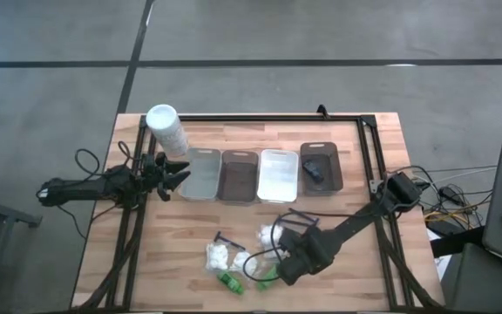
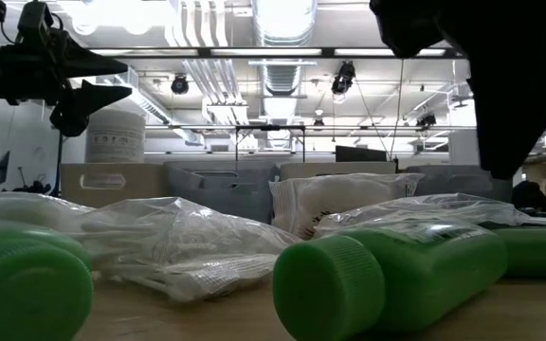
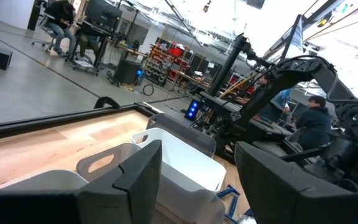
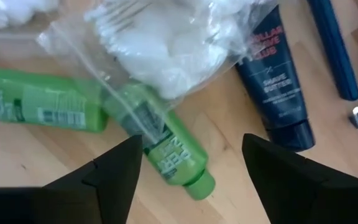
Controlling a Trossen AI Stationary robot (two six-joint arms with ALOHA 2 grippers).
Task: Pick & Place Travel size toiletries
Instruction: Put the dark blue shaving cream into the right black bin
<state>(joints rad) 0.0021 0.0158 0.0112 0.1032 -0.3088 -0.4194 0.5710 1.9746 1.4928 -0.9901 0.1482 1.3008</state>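
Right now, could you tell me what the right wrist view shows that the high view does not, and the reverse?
Only the right wrist view shows the dark shave tube with its label, and a bagged pile of white puffs lying partly over a green bottle.

Only the high view shows the four trays, the tall white cylinder and the left gripper waiting beside them.

Both show the right gripper, open, over the pile of toiletries on the wooden table.

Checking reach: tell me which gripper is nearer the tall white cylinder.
Left. The left gripper hovers just beside the tall white cylinder; the right gripper is far across the table, over the green bottles.
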